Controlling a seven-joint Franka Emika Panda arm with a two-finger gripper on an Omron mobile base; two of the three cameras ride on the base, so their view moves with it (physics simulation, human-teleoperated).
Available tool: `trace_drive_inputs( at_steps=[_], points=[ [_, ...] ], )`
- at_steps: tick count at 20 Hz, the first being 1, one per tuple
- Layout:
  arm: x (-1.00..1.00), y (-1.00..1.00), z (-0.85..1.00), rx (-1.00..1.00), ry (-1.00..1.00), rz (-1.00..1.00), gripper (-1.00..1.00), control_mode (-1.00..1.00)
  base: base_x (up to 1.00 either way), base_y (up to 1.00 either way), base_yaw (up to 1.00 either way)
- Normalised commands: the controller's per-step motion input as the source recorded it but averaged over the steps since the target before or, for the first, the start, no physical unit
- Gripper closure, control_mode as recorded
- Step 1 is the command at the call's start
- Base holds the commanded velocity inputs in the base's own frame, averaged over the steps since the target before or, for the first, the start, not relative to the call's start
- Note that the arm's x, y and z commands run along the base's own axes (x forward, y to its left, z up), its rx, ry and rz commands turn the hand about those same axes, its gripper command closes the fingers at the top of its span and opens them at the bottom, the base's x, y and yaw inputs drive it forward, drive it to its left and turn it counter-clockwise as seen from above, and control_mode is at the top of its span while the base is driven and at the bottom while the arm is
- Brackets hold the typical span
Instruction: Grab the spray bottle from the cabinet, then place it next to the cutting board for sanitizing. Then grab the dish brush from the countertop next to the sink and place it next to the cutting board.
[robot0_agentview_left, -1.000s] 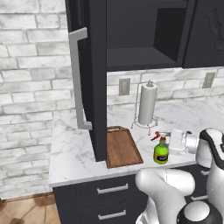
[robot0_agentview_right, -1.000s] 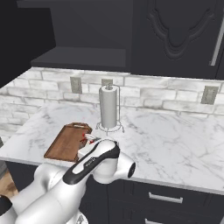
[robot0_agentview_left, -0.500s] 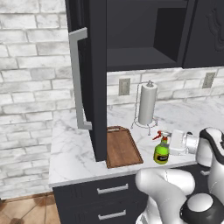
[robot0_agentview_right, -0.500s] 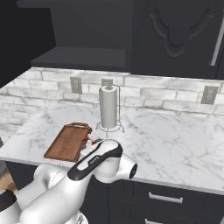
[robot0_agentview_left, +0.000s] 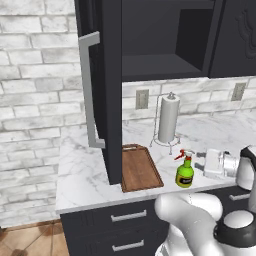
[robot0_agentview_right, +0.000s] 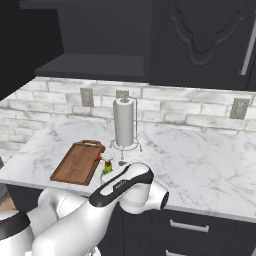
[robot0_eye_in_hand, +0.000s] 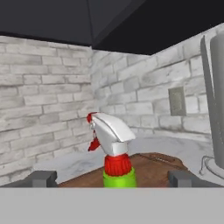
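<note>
The green spray bottle (robot0_agentview_left: 185, 171) with its red-and-white nozzle stands upright on the marble countertop (robot0_agentview_left: 82, 172), just right of the reddish-brown cutting board (robot0_agentview_left: 140, 167). My gripper (robot0_agentview_left: 206, 163) hovers low over the counter a little to the bottle's right, pointing at it, open and holding nothing. In the hand view the spray bottle (robot0_eye_in_hand: 113, 148) stands ahead between the spread fingertips (robot0_eye_in_hand: 41, 178), with the cutting board (robot0_eye_in_hand: 153, 168) behind it. From the right base the spray bottle (robot0_agentview_right: 106, 166) peeks out behind my arm. The cabinet (robot0_agentview_left: 107, 75) door hangs open. The dish brush and sink are out of view.
A paper towel holder (robot0_agentview_left: 168, 120) stands behind the bottle near the brick wall; it is also in the right base view (robot0_agentview_right: 124, 122). The open cabinet door's grey bar handle (robot0_agentview_left: 87, 90) juts over the counter's left part. Dark drawers (robot0_agentview_left: 127, 216) run below the counter edge.
My hand has edged slightly to the right, away from the spray bottle. The bottle and board have stayed put.
</note>
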Motion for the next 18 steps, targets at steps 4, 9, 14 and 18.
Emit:
trace_drive_inputs(
  at_steps=[4,9,14,18],
  points=[
    [-0.76,-0.02,0.57,0.00,-0.01,0.00,-1.00,-1.00,0.00,0.00,0.00],
    [-0.64,0.00,0.83,-0.01,-0.01,-0.08,-1.00,-1.00,0.00,0.00,0.00],
    [-0.24,0.26,0.71,-0.04,0.20,-0.22,-1.00,-1.00,0.00,0.00,0.00],
    [-0.01,0.45,0.52,-0.08,0.35,-0.28,-1.00,-1.00,0.00,0.00,0.00]
  ],
)
